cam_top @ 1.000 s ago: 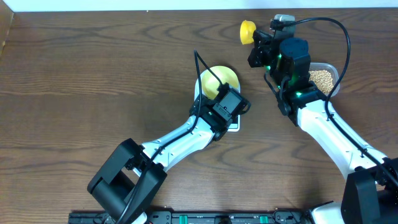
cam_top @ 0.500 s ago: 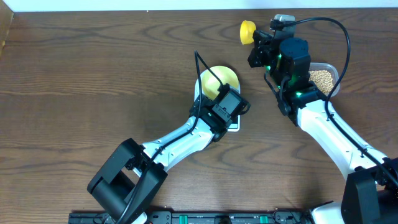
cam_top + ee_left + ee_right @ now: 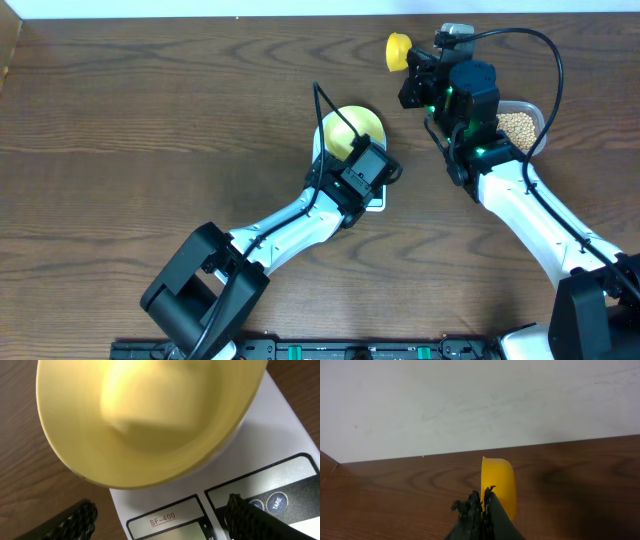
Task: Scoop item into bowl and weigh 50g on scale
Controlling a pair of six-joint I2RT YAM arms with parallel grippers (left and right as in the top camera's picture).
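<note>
Setting: a dark wood-grain tabletop (image 3: 150, 120) below a pale wall (image 3: 470, 400), with two robot arms at work.
Bowl: the pale yellow bowl (image 3: 150, 420) sits on the white scale (image 3: 280, 445) at mid-table. No beans show inside it, though the close view is blurred.
Left arm: the left tool (image 3: 160, 522) stands wide open over the scale's display edge, just short of the bowl, gripping nothing.
Right arm: the right tool (image 3: 480, 510) is clamped shut on the handle of the yellow scoop (image 3: 500, 485), near the far edge. What the scoop carries cannot be told.
Beans: the beans (image 3: 520, 125) lie in the clear container (image 3: 545, 125) beside the right arm.
Progress: the bowl is placed on the scale. Scooping, pouring and reaching the target weight all appear to remain.
</note>
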